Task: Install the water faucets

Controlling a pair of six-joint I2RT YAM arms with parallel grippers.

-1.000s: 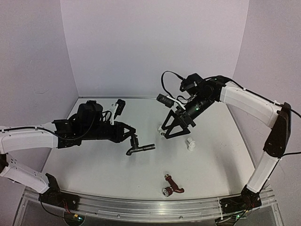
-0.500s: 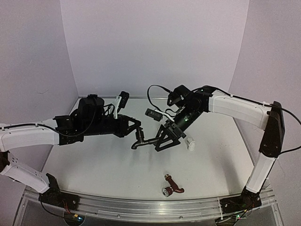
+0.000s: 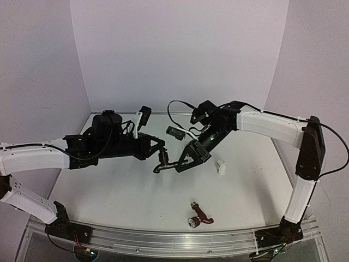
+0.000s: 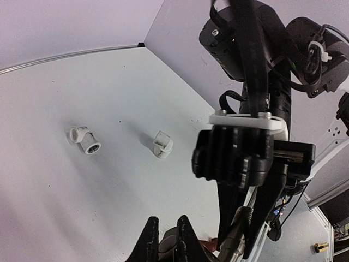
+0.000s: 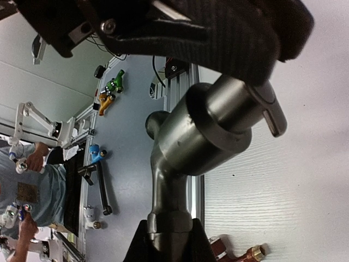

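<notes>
White table (image 3: pixel 109 191), lilac walls — the dark grey faucet (image 3: pixel 162 164) is held above mid-table, left gripper (image 3: pixel 158 157) and right gripper (image 3: pixel 181 164) both clamped on it. The reddish-brown faucet (image 3: pixel 199 214) lies near the front edge — a white elbow fitting (image 3: pixel 220 166) sits near the right gripper.

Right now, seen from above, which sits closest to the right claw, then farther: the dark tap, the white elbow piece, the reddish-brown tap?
1. The dark faucet: clamped in the right gripper, mid-table.
2. The white elbow fitting: on the table to the gripper's right.
3. The reddish-brown faucet: near the front edge.
</notes>
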